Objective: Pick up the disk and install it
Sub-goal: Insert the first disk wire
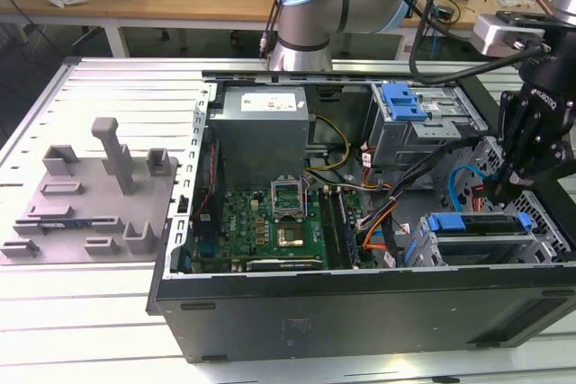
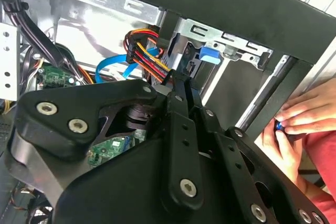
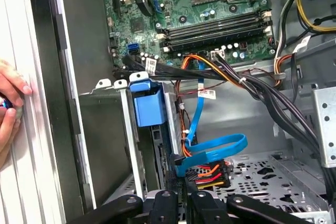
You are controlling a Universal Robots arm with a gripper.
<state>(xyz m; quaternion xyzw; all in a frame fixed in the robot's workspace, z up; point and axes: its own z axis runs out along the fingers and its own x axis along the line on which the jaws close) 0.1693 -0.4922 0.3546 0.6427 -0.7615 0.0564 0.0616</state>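
Note:
The disk (image 1: 477, 224) stands on edge in the lower drive cage at the front right corner of the open computer case (image 1: 360, 303), its blue rail uppermost. In the first wrist view the rail's blue end (image 3: 148, 108) sits between the cage's metal walls. My black gripper (image 1: 506, 188) hangs over the disk's end on the exterior view's right. Its fingers are shut together in both wrist views (image 2: 181, 85) (image 3: 179, 192), right beside the orange-and-yellow power plug (image 3: 207, 174). I cannot tell whether the tips touch the disk.
A grey fixture plate (image 1: 90, 204) with posts lies left of the case. Inside are the motherboard (image 1: 270, 222), power supply (image 1: 261, 128), an upper cage with a blue tab (image 1: 400, 101) and a blue cable (image 3: 210, 148). A person's hand (image 2: 299, 119) rests outside the case wall.

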